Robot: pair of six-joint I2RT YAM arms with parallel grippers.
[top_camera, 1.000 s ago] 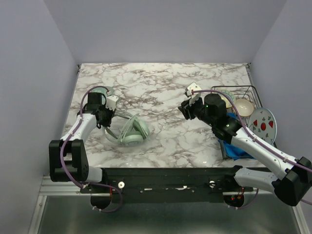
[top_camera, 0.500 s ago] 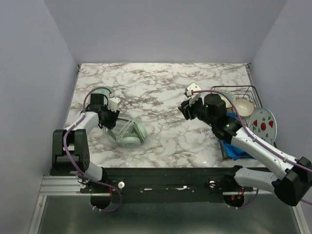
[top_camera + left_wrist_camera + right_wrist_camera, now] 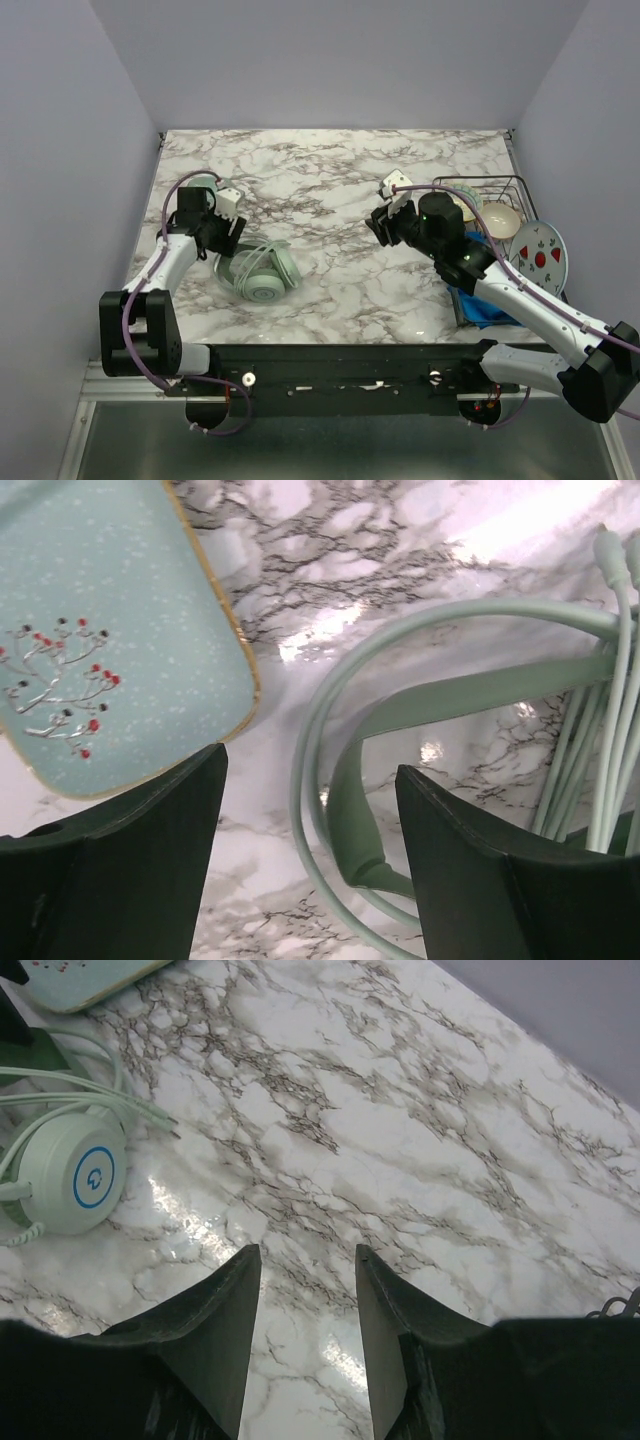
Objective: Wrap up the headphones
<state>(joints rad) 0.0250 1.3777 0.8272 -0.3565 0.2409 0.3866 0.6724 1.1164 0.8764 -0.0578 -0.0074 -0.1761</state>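
With the left gripper spread wide over the headphones at the near left of the bench and the right gripper parted, empty, could snag one loop of cable and undo the coil.

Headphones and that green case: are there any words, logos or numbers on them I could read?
No words or numbers can be read in any view.
On the ear cup: one sign, a stylised G logo inside a blue ring.
On the case: only a drawing of a sprig with red berries, no text.
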